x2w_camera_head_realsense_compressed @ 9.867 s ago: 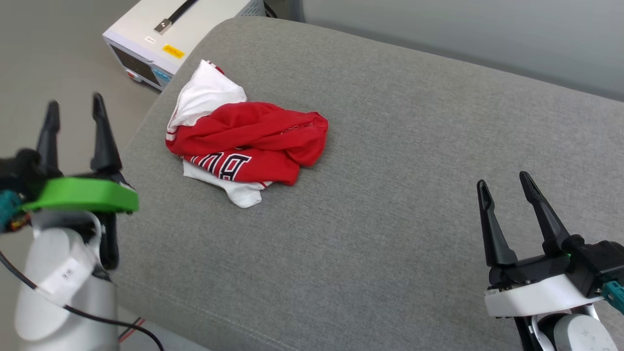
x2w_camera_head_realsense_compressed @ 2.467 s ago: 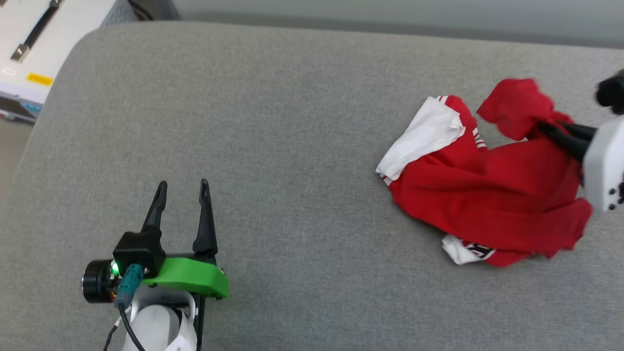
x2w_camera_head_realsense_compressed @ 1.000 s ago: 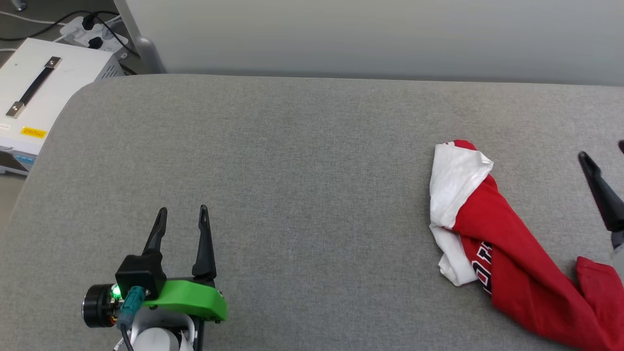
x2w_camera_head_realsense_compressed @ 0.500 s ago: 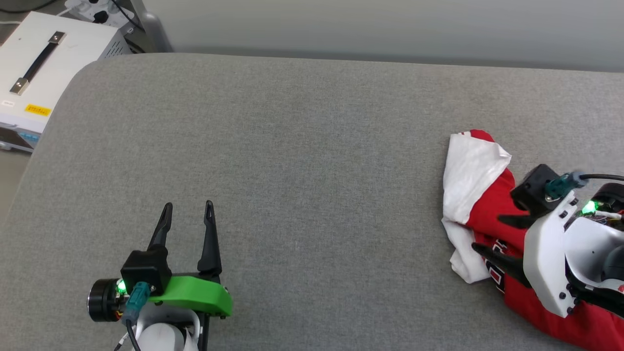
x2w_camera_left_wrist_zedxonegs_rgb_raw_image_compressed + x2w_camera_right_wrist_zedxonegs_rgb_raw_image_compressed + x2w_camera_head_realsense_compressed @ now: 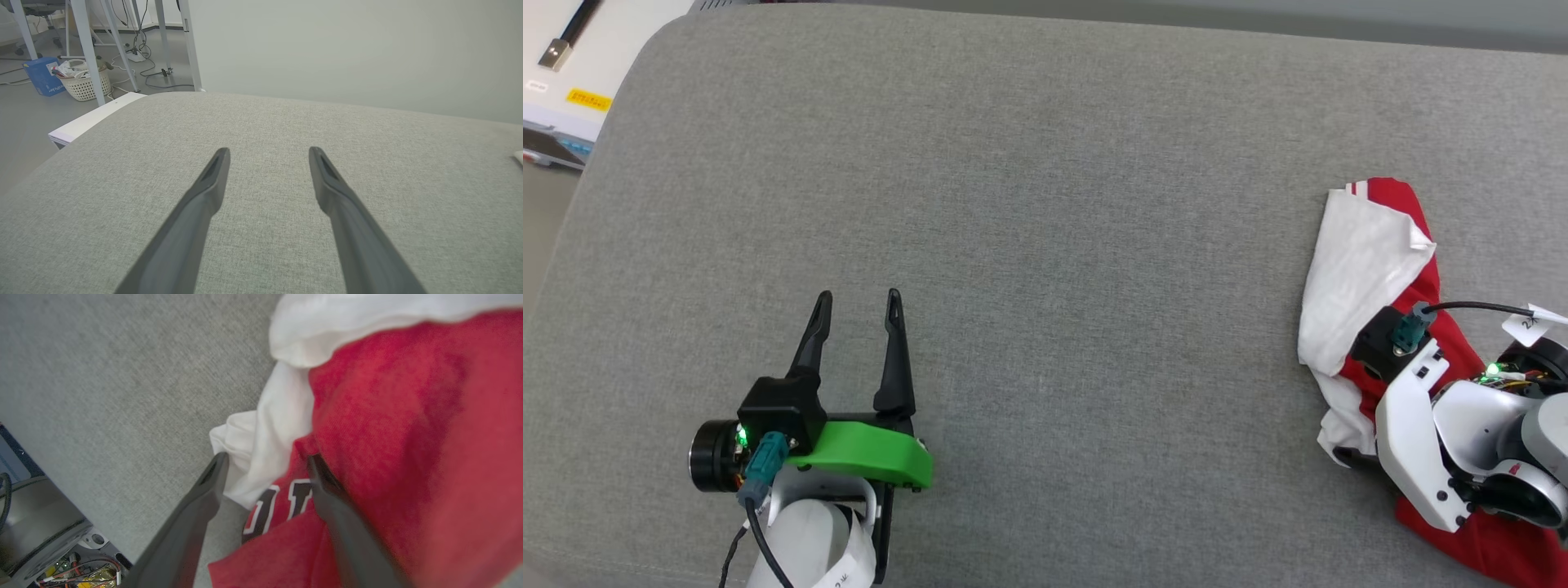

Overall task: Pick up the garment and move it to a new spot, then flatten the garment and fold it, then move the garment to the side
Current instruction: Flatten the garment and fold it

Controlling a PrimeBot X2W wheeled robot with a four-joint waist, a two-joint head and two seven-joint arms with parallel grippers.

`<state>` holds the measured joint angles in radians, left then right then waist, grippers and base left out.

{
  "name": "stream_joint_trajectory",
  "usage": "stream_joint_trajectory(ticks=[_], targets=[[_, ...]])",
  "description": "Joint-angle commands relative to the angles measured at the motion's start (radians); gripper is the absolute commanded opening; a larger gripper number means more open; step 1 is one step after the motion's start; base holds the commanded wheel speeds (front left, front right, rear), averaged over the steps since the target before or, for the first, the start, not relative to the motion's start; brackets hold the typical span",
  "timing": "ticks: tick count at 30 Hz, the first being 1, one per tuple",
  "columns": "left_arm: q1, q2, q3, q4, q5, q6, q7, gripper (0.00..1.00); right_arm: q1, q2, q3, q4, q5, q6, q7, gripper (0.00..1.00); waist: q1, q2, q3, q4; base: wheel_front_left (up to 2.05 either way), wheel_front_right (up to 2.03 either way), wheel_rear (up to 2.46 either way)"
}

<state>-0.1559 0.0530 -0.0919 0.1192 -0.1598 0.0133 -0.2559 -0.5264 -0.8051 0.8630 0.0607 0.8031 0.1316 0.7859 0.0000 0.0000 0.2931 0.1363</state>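
Two long fingers of my right hand (image 5: 266, 457) stand wide apart with their tips at the shirt (image 5: 388, 416), straddling the fold where a white sleeve meets the red lettered front. Nothing is pinched yet. The shirt lies bunched at the right end of the grey cushion (image 5: 1054, 204). I judge it light, limp and not slippery, so it will sag and trail. A pinch through a bunched fold should hold better than one through a single layer. My left hand (image 5: 858, 296), also wide and empty, hovers well apart over bare cushion.
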Motion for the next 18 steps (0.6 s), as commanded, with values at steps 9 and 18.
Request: stream_joint_trajectory(ticks=[9, 18], targets=[[0.017, -0.003, 0.025, 0.017, 0.006, 0.011, -0.006, 1.00, -0.046, 0.027, -0.005, 0.064, 0.043, -0.001, -0.276, 0.00, 0.0000, 0.0000, -0.054, -0.016, 0.00, 0.00, 0.00], [0.050, -0.003, 0.047, 0.010, 0.024, -0.004, -0.006, 1.00, -0.032, -0.028, -0.233, -0.030, 0.120, -0.001, -0.471, 0.00, 0.0000, 0.0000, -0.118, -0.057, 0.00, 0.00, 0.00]])
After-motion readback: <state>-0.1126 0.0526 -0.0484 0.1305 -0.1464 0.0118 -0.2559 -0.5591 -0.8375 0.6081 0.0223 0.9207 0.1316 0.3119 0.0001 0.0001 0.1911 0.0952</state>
